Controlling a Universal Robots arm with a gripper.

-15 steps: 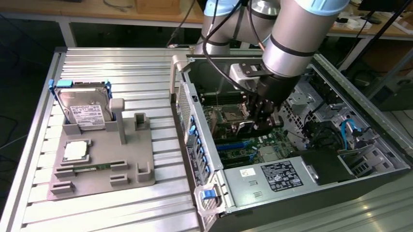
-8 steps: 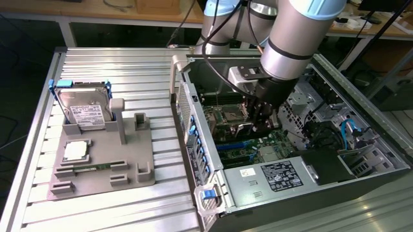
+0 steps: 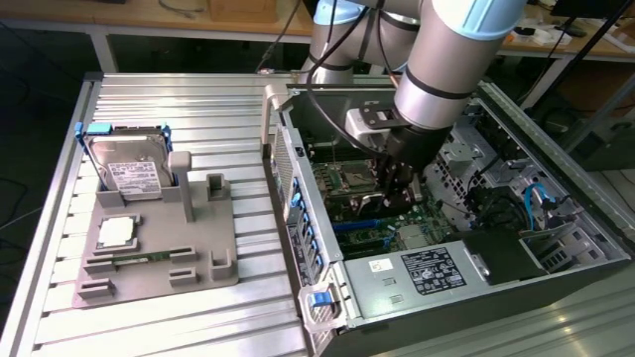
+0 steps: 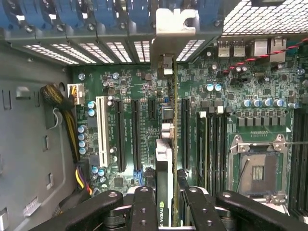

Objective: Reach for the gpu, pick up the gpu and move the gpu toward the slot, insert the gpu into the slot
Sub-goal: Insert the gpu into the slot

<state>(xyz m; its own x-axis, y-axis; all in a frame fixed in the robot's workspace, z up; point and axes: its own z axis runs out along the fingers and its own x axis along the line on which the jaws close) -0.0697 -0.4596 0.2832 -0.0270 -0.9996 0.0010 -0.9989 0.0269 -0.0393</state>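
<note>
One grey robot arm w/ pale-blue joint caps is reaching down into the open black pc case. The case is lying on its side along the ribbed aluminium worktop's edge at the exterior view's right. The black gripper is hanging inside the case, just above the green motherboard, near its middle. A grey plastic fixture tray is sitting toward the opposite edge, carrying a silver hard drive w/ white label, well apart from the work.

Wrist view: the two black fingers are clenching the gpu, a thin dark card w/ a pale edge strip, seen edge-on and standing upright over the board. Its far end is lying near the case's rear wall w/ blue slot clips. Long black expansion slots are running parallel to the card on both sides. The card is hiding the slot beneath it, so can't tell whether the contacts are touching.

Judgement: the insert step is in hand, pick-up already done. Seating the card is calling for a square, parallel line-up over the slot & straight, even pressure. Any tilt risks jamming.
</note>
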